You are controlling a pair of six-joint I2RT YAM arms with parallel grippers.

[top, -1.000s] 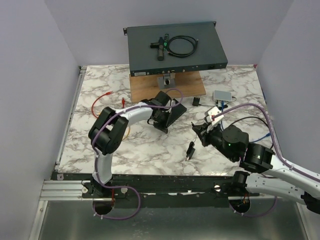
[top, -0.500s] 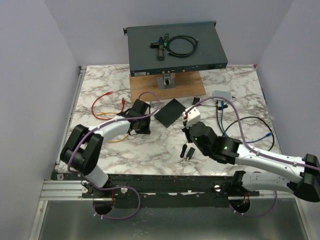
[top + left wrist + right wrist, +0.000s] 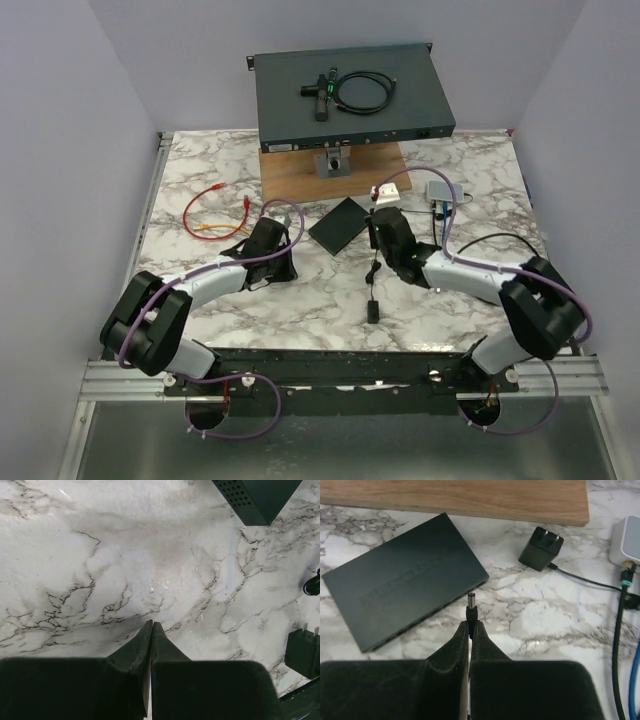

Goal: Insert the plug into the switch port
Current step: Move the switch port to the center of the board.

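Plug point(image 3: 471, 611) brought beside switch point(image 3: 405, 597) edge, right jaws pinching, marble point(image 3: 540, 625) between

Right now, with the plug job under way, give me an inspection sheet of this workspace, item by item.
Surface: marble-pattern table, no damage seen.
Job's things: black switch lying flat; barrel plug held just short of its edge, not inserted.
Clutter: rack unit on wooden board; white box; power adapter beyond the switch; second adapter nearer the arms.
End effectors: right end effector shut on barrel plug; left end effector shut, empty, over bare marble.
Cables: red and orange leads at left; black and blue cables at right; black coil on rack unit.
Surroundings: plain pale walls; nothing else seen.
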